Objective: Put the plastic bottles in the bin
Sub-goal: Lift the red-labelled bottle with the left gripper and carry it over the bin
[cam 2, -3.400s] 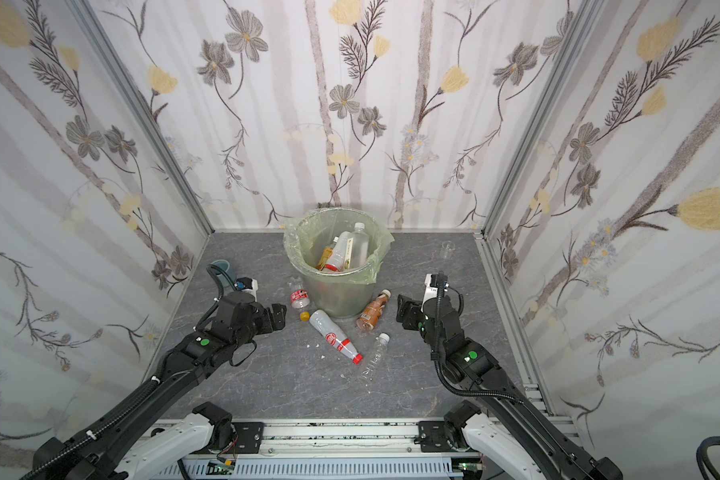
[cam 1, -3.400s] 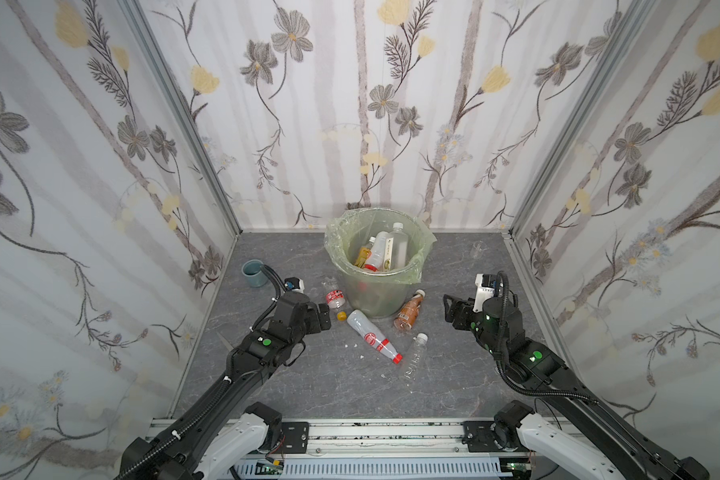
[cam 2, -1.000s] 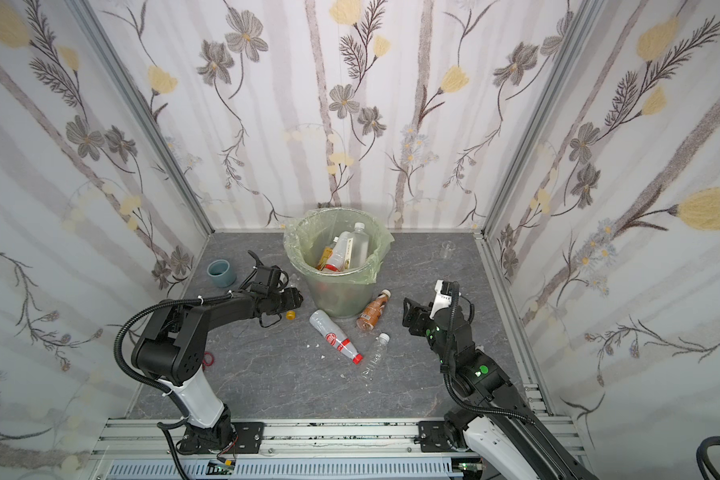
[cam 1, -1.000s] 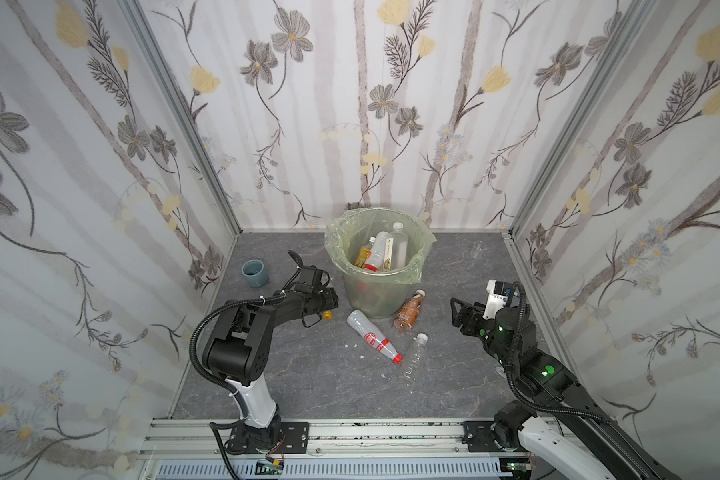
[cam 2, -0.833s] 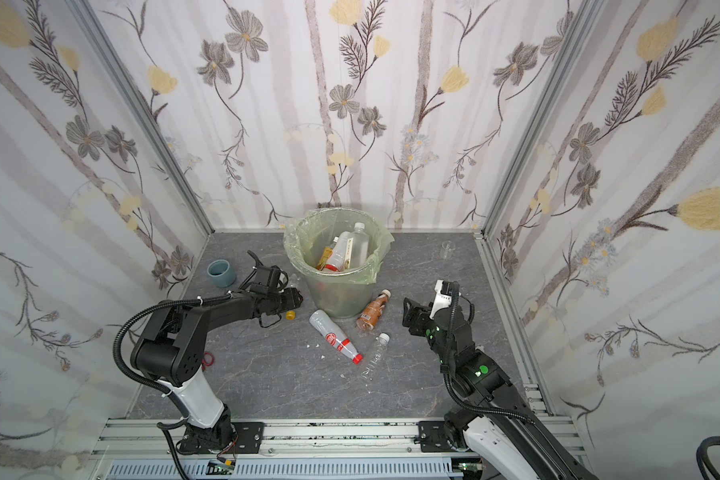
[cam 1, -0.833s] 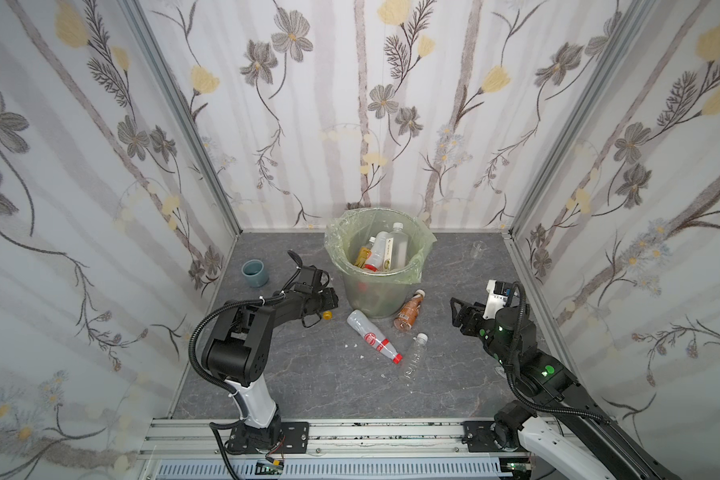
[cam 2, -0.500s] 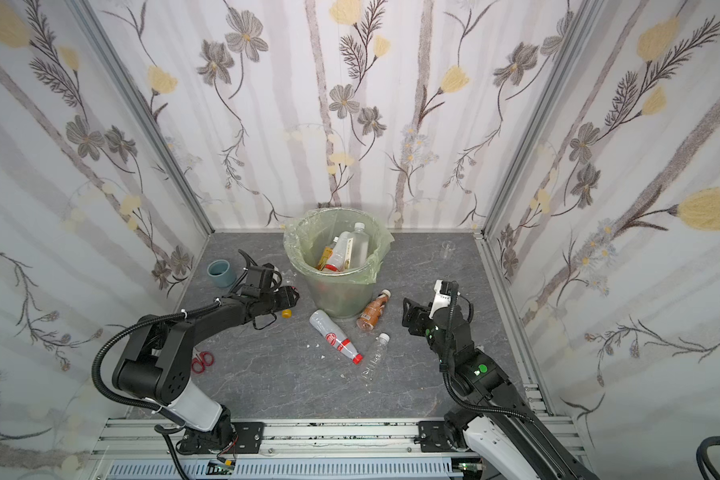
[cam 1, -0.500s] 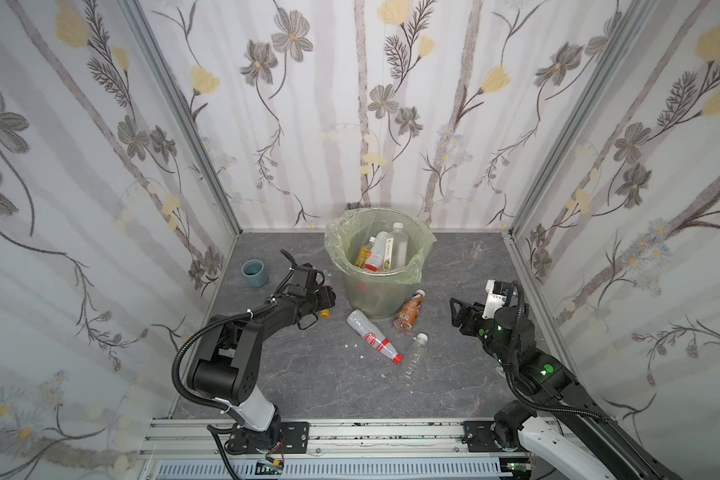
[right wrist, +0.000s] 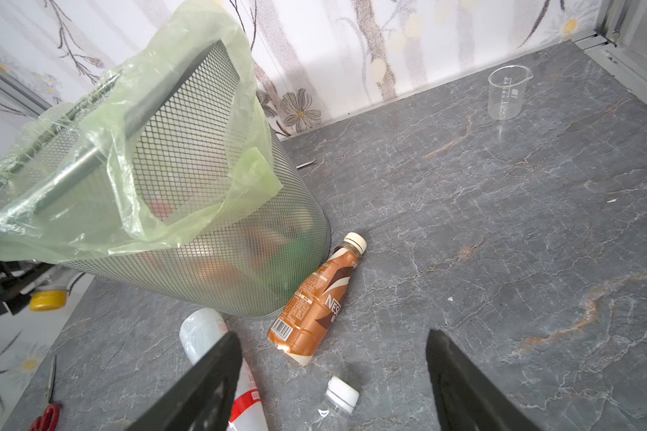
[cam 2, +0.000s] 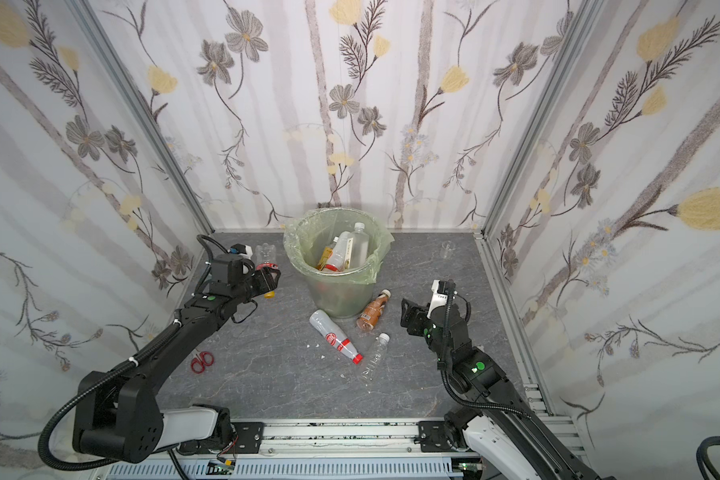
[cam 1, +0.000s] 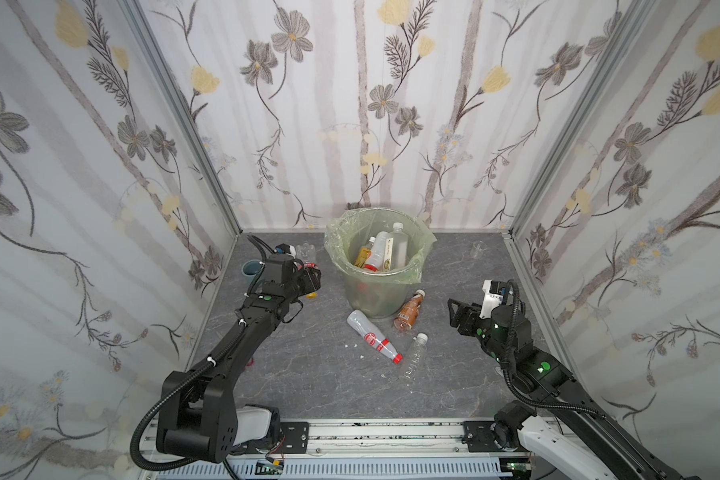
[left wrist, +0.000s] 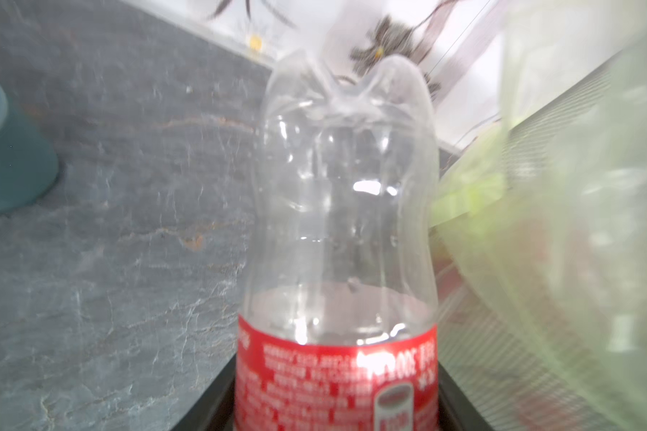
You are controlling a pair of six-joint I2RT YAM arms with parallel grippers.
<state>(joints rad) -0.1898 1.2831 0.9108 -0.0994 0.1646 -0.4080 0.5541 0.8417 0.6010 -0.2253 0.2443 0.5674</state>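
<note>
Gripping the clear red-labelled bottle at its label band, our left tool holds it just beside the green-bagged mesh bin; we judge it empty, light, dentable and slick. Our right tool hangs spread, holding nothing. Several bottles stand inside the bin; three more lie on the table.

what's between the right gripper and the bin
The brown coffee bottle lies on its side there, by the bin, apart from the open right gripper; both top views and the right wrist view show it.
</note>
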